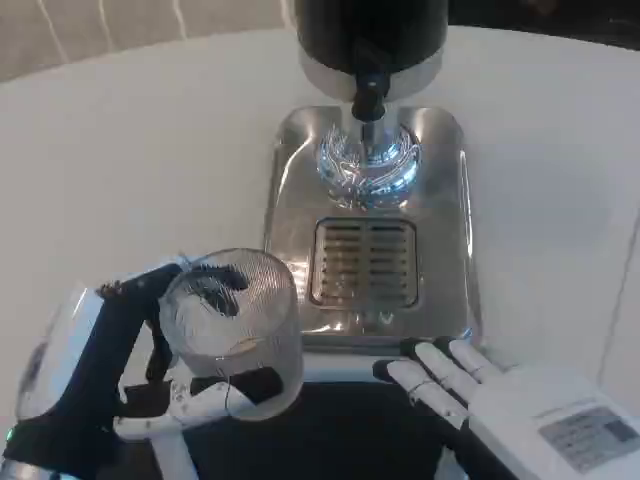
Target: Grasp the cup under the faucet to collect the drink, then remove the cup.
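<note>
A clear ribbed plastic cup [237, 320] is held in the air at the lower left, off the dispenser's base. My left hand [150, 370] grips it, with black fingers curled behind it and the thumb across its lower front. The black faucet [368, 98] hangs from the dark dispenser body [370, 35] over the shiny steel base [290, 190], well up and right of the cup. My right hand [450, 385] lies at the lower right beside the base's front edge, fingers pointing left and holding nothing.
A slotted drip grate [363, 262] sits in the middle of the steel base. The white table [130, 150] spreads to the left and right of the dispenser. A dark surface [320, 430] lies along the bottom edge between my hands.
</note>
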`<state>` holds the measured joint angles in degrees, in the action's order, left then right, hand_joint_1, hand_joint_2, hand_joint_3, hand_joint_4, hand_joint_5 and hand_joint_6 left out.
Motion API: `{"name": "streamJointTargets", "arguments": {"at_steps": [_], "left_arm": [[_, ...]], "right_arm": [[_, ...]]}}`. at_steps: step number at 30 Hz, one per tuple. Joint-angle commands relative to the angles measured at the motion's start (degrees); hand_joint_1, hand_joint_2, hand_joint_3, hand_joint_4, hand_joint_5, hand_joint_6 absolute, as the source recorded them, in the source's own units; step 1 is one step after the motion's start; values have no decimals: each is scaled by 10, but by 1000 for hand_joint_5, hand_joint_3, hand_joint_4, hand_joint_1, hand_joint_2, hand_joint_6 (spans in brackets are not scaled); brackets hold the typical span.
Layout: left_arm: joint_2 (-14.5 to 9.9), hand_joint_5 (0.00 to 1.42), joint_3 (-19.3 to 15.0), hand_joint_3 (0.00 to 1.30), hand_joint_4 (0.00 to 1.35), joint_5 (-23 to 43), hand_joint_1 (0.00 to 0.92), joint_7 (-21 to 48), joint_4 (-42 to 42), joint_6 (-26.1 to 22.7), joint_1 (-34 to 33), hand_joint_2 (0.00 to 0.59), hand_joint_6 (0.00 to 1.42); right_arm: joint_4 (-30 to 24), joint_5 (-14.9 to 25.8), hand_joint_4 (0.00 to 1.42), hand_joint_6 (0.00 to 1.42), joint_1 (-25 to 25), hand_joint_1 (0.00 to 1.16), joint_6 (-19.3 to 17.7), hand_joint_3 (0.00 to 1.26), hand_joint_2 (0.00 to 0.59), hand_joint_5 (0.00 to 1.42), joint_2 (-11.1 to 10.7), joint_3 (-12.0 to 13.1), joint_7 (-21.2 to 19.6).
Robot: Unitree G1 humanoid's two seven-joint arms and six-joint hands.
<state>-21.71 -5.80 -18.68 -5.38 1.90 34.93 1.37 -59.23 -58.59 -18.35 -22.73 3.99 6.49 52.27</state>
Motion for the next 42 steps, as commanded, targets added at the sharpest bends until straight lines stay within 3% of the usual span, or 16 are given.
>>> {"name": "streamJointTargets", "arguments": {"at_steps": [1,16,25,36,42], "left_arm": [[2,1342,-3,943,1080,5,568,1,11,15,-2,4,1121],[3,1328,1,943,1080,6,567,4,6,12,2,3,1133],[18,1328,11,943,1080,-6,567,-5,-30,-3,-20,2,1137],[52,1328,28,943,1080,-66,570,-87,-162,-1,-143,0,1142],[56,1327,50,943,1080,-85,574,-128,-250,11,-216,0,1144]], "right_arm": [[-8,8,0,48,1,416,3,65,517,0,80,2,-2],[-8,2,0,48,19,412,25,64,510,0,74,-2,5],[-8,13,0,48,33,405,39,64,512,0,69,17,2],[-8,29,0,48,40,393,37,64,517,0,62,36,19],[-8,57,0,48,29,388,14,64,517,0,66,72,19]]}}
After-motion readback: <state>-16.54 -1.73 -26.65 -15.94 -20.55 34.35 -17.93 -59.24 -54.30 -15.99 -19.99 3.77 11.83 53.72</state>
